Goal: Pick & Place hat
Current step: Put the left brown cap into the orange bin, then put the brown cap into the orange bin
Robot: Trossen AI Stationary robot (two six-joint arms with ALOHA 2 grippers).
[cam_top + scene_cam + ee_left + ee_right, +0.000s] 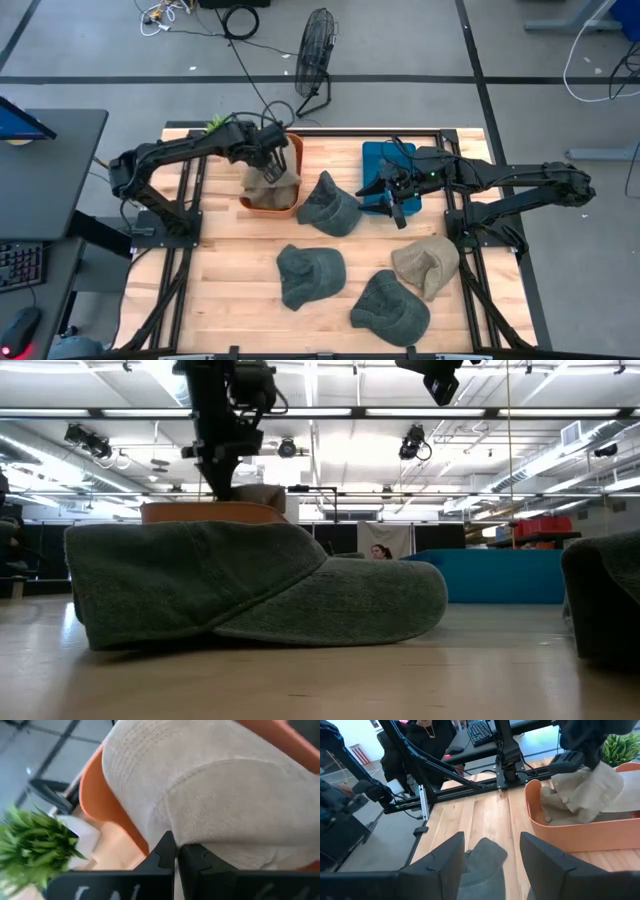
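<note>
A beige hat [272,184] sits in the orange bin [297,152] at the table's far left. My left gripper [267,168] is above the bin and shut on this hat; the right wrist view shows the hat [590,787] draped below it. My right gripper [392,205] is open beside the blue tray [385,155]. It hovers just right of a dark green hat [330,205], and another green hat shows between the open fingers. A third green hat [310,275] [390,305] and a second beige hat [425,265] rest on the table. My left gripper pinches a fold of the beige hat's cloth [200,832] between its two fingers [162,857], coming from above and pointing down. The hat hangs below the fingers, and its lower part [560,815] lies inside the orange bin.
A green plant [35,845] stands just beyond the bin's far left corner. Black frame rails run along the table's left and right sides. Bare wood [230,270] lies along the near left of the table. A person sits beyond the table [427,735].
</note>
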